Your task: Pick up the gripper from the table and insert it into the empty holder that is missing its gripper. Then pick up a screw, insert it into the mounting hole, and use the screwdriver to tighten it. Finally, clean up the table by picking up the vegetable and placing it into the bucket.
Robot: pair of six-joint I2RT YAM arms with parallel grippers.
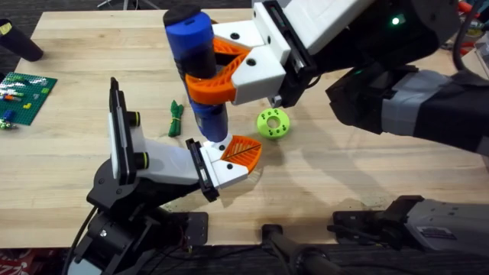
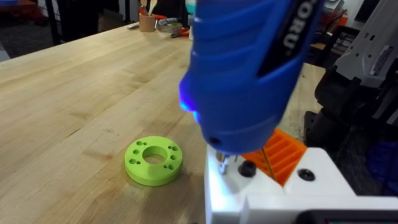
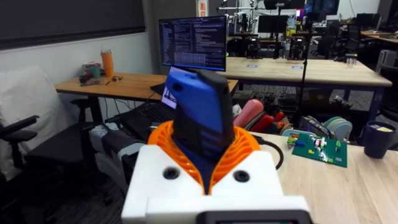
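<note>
Nearest the arms' bases, the left arm lies low over the table's front edge, its white-and-black body angled toward the middle and ending in the holder — a white plastic block with a black edge plate. The gripper, a small orange wedge with leaf-like ribbing, sits seated in that block; whether the left arm's own fingers are apart or together cannot be told. Standing upright on the holder is the screwdriver, a thick glossy blue cylinder with a black cap narrowing to a darker shaft, its tip down at a hole in the white block beside the orange ribs. The right gripper reaches in from the far right, its ribbed orange curved jaws clamped around the blue barrel. Just beside the holder a lime-green plastic ring with small holes lies flat on the pale wooden table, and a green vegetable lies near the screwdriver — farther off, a green brick plate
</note>
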